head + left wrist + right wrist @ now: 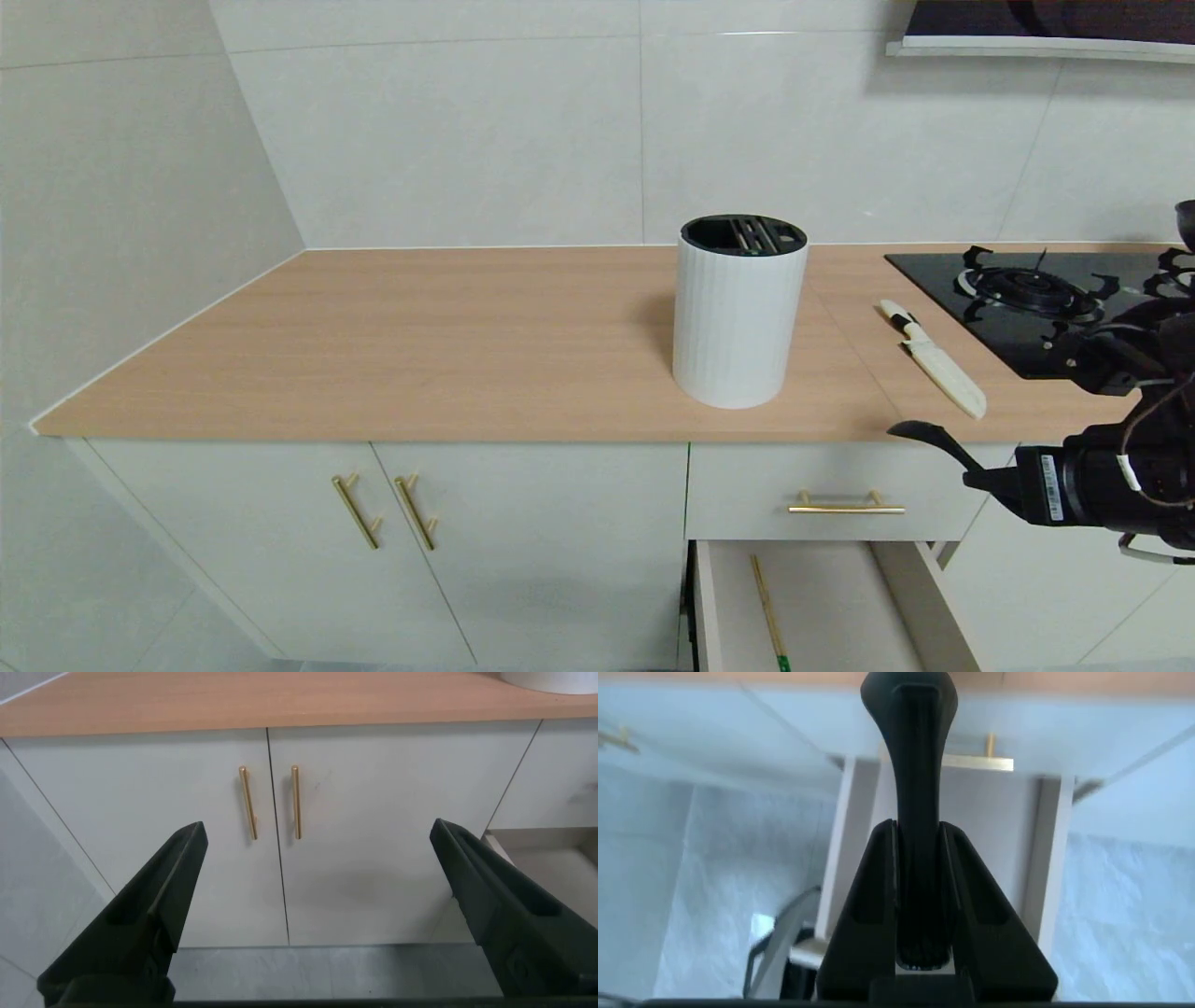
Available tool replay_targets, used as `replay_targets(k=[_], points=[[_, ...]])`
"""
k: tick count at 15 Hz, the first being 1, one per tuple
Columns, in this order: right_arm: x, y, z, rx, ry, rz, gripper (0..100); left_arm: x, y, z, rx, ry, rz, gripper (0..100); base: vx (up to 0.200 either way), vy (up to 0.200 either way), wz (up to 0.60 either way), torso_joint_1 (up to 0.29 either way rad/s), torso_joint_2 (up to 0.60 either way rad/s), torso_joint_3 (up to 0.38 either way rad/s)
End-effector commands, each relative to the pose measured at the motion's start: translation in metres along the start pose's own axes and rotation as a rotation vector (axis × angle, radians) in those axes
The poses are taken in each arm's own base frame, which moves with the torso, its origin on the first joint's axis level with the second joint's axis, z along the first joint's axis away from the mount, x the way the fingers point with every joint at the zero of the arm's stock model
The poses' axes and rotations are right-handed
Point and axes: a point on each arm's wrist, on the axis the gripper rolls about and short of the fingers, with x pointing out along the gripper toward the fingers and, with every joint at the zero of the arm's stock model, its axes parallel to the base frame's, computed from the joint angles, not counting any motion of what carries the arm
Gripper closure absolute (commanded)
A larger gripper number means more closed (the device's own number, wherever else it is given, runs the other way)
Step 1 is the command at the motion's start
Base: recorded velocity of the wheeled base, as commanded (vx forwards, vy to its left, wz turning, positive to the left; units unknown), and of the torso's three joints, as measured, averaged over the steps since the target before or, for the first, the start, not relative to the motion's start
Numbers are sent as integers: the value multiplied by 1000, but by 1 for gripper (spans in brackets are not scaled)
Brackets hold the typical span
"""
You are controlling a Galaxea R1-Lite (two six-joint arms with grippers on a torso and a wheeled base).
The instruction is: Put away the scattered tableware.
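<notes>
the right gripper (980, 481) hangs in front of the counter (420, 345) edge, right of and below the white holder (738, 317). its jaws are clamped on a black utensil (920, 434) whose rounded end points toward the holder. the step in hand looks like stowing it, probably in the open drawer (719, 597) under the holder, where chopsticks (767, 607) lie. carry it level, clear the drawer front, then lower before releasing. a knife (929, 359) lies on the counter right of the holder, not yet put away. the left gripper (318, 838) faces the cabinet doors (374, 840) left of the holder, jaws spread wide, holding nothing.
</notes>
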Motion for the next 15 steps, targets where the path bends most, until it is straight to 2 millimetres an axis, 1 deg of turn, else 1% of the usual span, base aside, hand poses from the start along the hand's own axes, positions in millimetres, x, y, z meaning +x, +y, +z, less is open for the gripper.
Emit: replay_targets(k=[1, 4, 8, 11, 13, 15], points=[[-1, -1, -7, 1, 15, -2, 100, 0, 0, 0, 0, 0, 0, 0, 0, 0, 0, 0, 0, 0], [6, -2, -11, 2, 36, -8, 100, 0, 0, 0, 0, 0, 0, 0, 0, 0, 0, 0, 0, 0], [21, -5, -14, 3, 55, -30, 100, 0, 0, 0, 0, 0, 0, 0, 0, 0, 0, 0, 0, 0], [27, -5, -16, 4, 78, -40, 100, 0, 0, 0, 0, 0, 0, 0, 0, 0, 0, 0, 0, 0], [31, -6, -18, 5, 94, -42, 100, 0, 0, 0, 0, 0, 0, 0, 0, 0, 0, -98, 220, 127], [32, -6, -18, 5, 100, -43, 100, 0, 0, 0, 0, 0, 0, 0, 0, 0, 0, -178, 415, 244]])
